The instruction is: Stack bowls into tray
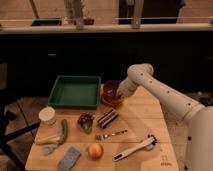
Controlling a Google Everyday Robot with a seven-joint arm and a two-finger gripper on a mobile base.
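The green tray lies at the table's far left of centre, and I see nothing inside it. Just right of it sits a glossy maroon-brown bowl, with an orange-brown bowl showing under its near edge; they look stacked. Both are on the table outside the tray. My gripper comes in from the right on the white arm and is at the right rim of the upper bowl, partly hiding it.
The near half of the table holds a white cup, a green vegetable, a blue sponge, an orange fruit, a dark striped box, a metal utensil and a white brush. A dark counter runs behind.
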